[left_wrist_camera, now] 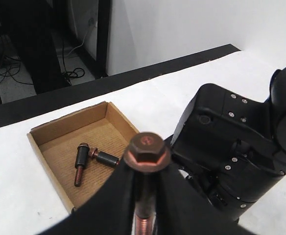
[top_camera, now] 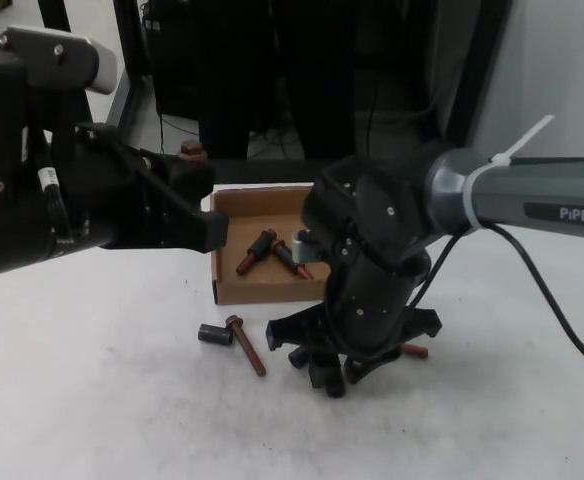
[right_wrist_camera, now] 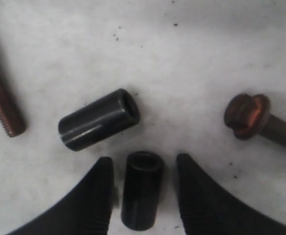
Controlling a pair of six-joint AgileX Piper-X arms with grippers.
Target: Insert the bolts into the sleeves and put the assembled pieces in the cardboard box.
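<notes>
Even light falls on the white bench [top_camera: 92, 420], shadows faint, the room [top_camera: 272, 80] behind dark.

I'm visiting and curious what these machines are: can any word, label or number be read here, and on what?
White lettering on the right arm's grey forearm tube: a maker's mark, left unquoted here.
Small white sticker on the left arm's black body: print too small to read.
Brown cardboard box, copper-coloured bolts, black cylindrical sleeves: no print visible.

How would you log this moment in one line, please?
left gripper: shut on copper hex-head bolt; right gripper: open around black cylindrical sleeve; cardboard box: two sleeved bolts
</notes>
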